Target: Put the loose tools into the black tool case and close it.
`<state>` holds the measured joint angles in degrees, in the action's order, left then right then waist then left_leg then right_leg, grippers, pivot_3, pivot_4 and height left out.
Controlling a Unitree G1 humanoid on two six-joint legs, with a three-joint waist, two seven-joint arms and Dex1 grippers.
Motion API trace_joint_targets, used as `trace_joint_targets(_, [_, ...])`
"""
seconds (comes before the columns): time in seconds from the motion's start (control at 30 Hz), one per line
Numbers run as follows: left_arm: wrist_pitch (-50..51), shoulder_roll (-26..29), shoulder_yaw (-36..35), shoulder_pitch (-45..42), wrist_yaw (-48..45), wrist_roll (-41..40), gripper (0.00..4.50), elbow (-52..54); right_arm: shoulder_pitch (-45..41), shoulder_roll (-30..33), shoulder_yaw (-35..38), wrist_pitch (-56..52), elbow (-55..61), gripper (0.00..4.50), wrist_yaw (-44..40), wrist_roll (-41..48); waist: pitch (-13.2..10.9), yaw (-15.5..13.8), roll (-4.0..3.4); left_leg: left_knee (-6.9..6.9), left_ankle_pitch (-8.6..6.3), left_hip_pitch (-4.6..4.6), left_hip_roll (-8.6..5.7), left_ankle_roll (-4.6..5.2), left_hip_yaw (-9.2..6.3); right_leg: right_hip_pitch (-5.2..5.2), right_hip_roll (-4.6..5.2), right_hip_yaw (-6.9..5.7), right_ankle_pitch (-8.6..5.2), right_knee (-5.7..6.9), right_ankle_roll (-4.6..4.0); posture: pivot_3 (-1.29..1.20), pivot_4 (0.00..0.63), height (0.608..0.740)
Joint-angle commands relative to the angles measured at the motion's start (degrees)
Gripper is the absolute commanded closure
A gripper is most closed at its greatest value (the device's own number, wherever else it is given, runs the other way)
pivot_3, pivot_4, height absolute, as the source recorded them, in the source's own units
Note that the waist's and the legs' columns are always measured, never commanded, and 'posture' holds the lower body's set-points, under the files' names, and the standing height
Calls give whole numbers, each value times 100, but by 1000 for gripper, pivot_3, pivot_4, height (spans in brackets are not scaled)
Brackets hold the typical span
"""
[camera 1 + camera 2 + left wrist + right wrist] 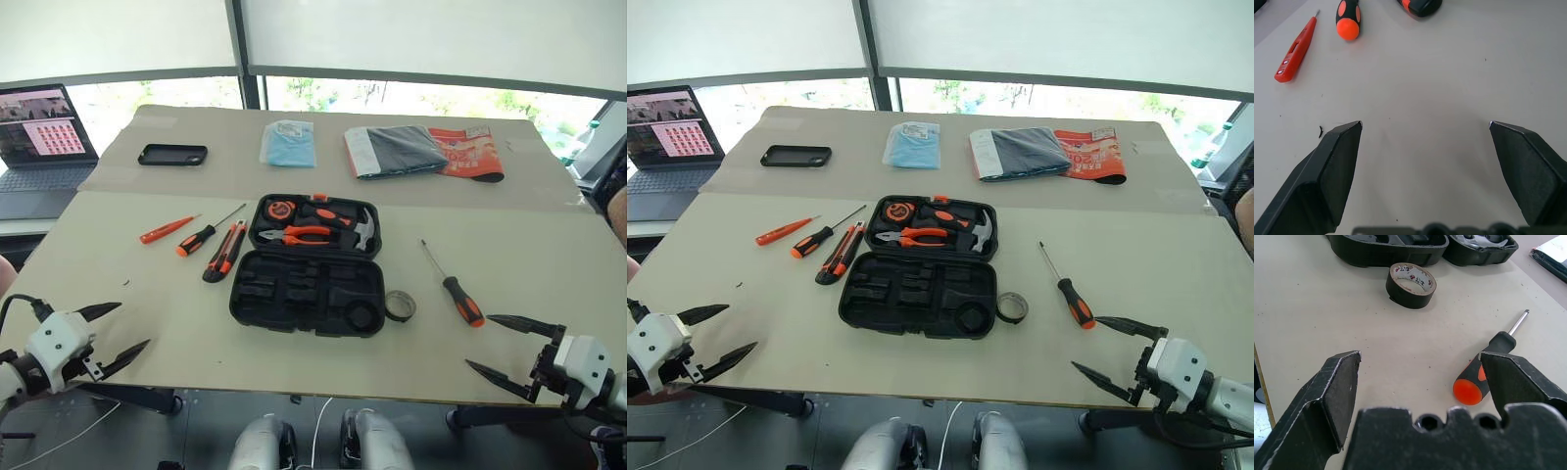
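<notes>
Bright daylight from the rear windows (411,98), soft shadows, sharp focus throughout.

The worktop (118,255) is a matt, pale, smooth sheet with small dark specks. The black tool case (306,291) looks like moulded plastic with a faint sheen, and the small dark tape roll (1411,285) has a glossy black outside and a printed paper-like core. The screwdriver (1488,363) has a bright metal shaft and a smooth black-and-orange plastic handle; the slim orange screwdriver (1296,49) looks glossy plastic.
</notes>
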<state>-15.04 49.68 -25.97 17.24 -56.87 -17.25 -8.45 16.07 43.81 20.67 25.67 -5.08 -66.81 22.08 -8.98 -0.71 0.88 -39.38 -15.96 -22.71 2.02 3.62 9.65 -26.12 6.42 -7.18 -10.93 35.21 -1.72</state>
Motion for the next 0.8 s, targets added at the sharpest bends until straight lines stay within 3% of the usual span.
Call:
trace_joint_targets(0.03, [713, -159, -277, 67, 383, -366, 37, 369, -206, -172, -76, -243, 409, 11, 260, 277, 0, 0, 0, 0, 0, 0, 0, 0, 0, 0, 0, 0, 0, 0, 0, 0, 150, 740])
trace_joint_targets(0.1, [1564, -345, -606, 207, 783, -754, 37, 520, -343, -323, -346, -931, 1152, 11, 459, 809, 0, 49, 1, 0, 1, 1, 1, -1, 0, 0, -1, 3, 1, 0, 1, 0, 150, 740])
trace_joint_targets(0.17, [1755, -401, -820, 333, 954, -692, 37, 543, -412, -403, -448, -1375, 1640, 11, 532, 1155, -2, 81, 3, 0, 5, 5, 2, -6, -1, -2, 0, 10, 15, 18, 23, 0, 150, 740])
trace_joint_targets(0.3, [2796, -411, -1300, 461, 1199, -1056, 37, 538, -986, -786, -595, -1670, 2142, 11, 1176, 1233, -2, 65, 4, 0, 10, 16, 2, -15, -1, -2, -1, 7, 12, 31, 19, 0, 150, 740])
trace_joint_targets(0.43, [4687, -171, -1413, 104, 1391, -1998, 37, 1009, -1441, -1155, -834, -1791, 2417, 11, 1490, 1197, -4, -44, 7, -1, 10, 36, 1, -18, -5, -5, 2, 1, -9, 33, -15, 0, 150, 740])
trace_joint_targets(0.6, [5615, 322, -703, -1488, 1755, -1926, 37, 854, -1563, -1345, -984, -1759, 2413, 11, 1564, 1016, 1, -176, 20, -1, 12, 32, -7, -22, -4, -2, 3, -1, -8, 34, -13, 0, 150, 740])
trace_joint_targets(0.63, [5813, 422, -467, -1920, 1715, -1946, 37, 775, -1591, -1366, -992, -1735, 2387, 11, 1574, 999, 1, -171, 21, -1, 34, 24, -12, -59, 2, 12, 1, 4, 6, 39, 9, 0, 150, 740])
trace_joint_targets(0.8, [5748, 603, 1255, -4121, 1435, -957, 37, -521, -1712, -1478, -1067, -1611, 2177, 11, 1584, 855, -2, -112, 28, -3, 40, 21, -31, -66, 23, 4, -26, 6, 11, 66, 18, 0, 150, 740])
